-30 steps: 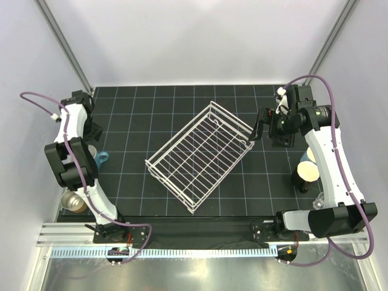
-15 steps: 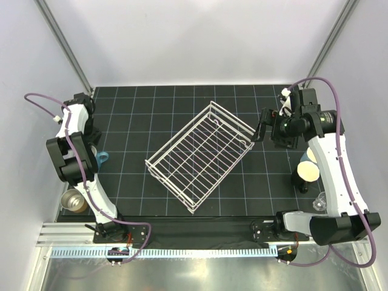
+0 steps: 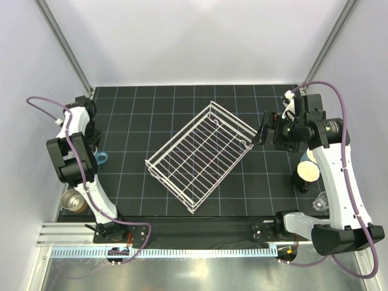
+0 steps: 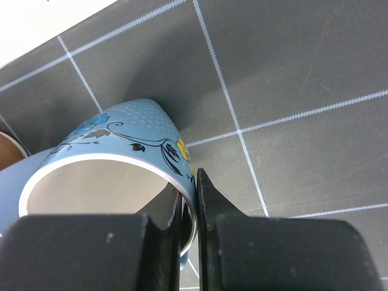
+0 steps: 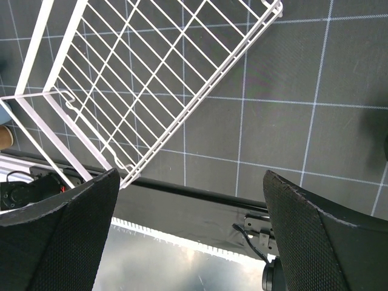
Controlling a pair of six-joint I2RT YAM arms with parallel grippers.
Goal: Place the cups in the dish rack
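**Black gridded mat [image 3: 182,103]: blue mug [image 4: 121,130] gripped at left edge**

The mug's rim is pinched tight between the fingers of the left gripper [image 4: 189,182]. The dish rack [image 3: 170,186] is set at the centre, and the mat is seen through its grid bottom. Just right of it, the right gripper [image 5: 191,212] is held spread wide. A beige cup [image 3: 308,171] is stood at the right.

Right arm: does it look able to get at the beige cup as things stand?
Probably, though awkwardly. The right gripper is open and empty beside the dish rack; the beige cup stands well back from it, close against that arm's own forearm, needing a fold-back.
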